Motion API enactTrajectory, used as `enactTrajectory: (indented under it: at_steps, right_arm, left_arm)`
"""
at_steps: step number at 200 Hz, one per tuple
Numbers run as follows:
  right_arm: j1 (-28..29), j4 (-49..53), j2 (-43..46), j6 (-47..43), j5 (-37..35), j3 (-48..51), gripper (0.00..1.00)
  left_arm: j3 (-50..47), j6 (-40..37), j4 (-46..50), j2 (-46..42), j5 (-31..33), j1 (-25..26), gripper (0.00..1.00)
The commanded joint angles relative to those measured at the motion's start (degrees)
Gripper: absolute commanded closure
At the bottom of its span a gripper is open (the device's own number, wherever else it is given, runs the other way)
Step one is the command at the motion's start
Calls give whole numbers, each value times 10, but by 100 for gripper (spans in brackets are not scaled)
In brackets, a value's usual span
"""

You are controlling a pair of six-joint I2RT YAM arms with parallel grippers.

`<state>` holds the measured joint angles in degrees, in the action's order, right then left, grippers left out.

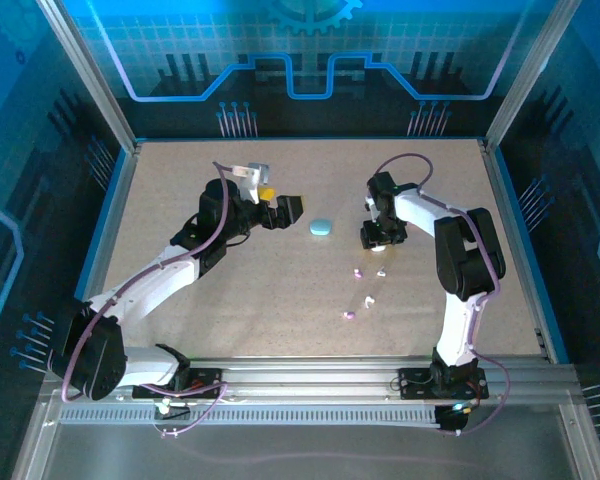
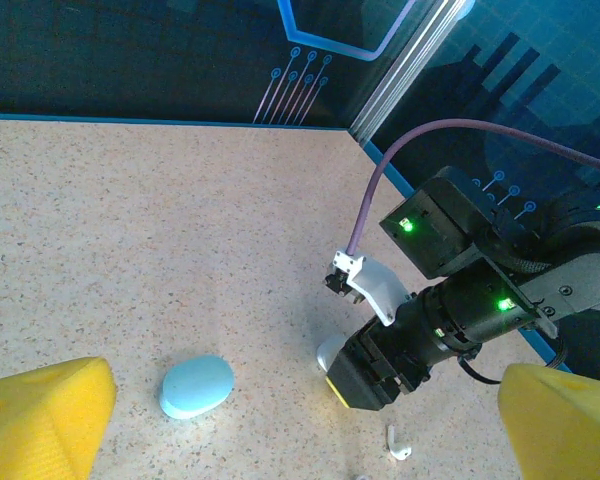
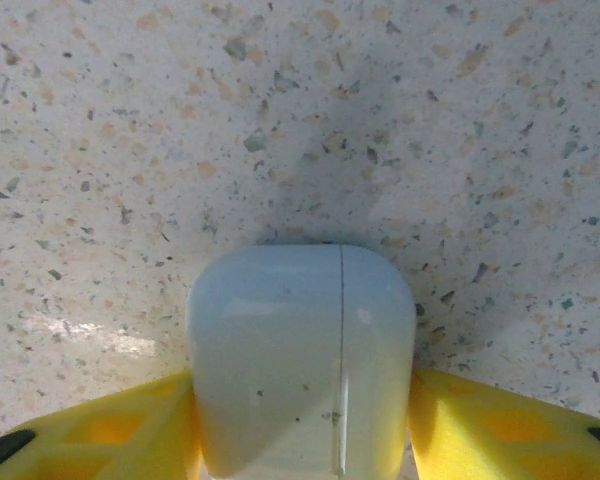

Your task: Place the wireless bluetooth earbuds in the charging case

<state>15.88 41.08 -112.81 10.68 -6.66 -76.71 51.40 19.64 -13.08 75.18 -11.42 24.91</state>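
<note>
A white charging case (image 3: 300, 350) lies on the speckled table, and the yellow fingers (image 3: 130, 430) of my right gripper (image 3: 300, 440) press against both of its sides. From the left wrist view the right gripper (image 2: 365, 375) stands low over that white case (image 2: 332, 352). Small earbuds lie loose nearer the arm bases: a pinkish one (image 1: 357, 272), a white one (image 1: 382, 273), another white one (image 1: 368, 300) and a pinkish one (image 1: 348, 315). One white earbud (image 2: 398, 447) lies just beside the right gripper. My left gripper (image 1: 280, 210) is open and holds nothing.
A closed light blue case (image 1: 321, 228) lies between the two grippers, seen from the left wrist as a pebble shape (image 2: 196, 386). Blue walls and a raised rim (image 1: 510, 210) border the table at the back, left and right.
</note>
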Motion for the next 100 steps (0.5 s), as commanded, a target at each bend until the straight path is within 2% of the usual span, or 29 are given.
enactTrajectory:
  at_steps: [1,31,52,100]
  right_arm:
    - [10,7,-19,5,-5,-5,48]
    - [14,2,-3,1,2,1,52]
    - [17,-10,32,-3,12,14,54]
    - [35,-77,211,-23,81,54,54]
  left_arm:
    - [19,11,6,4,11,-5,1]
    - [14,40,0,0,44,-9,1]
    - [-6,66,-31,-10,42,-20,1]
    - [-7,90,-45,-12,-20,-48,1]
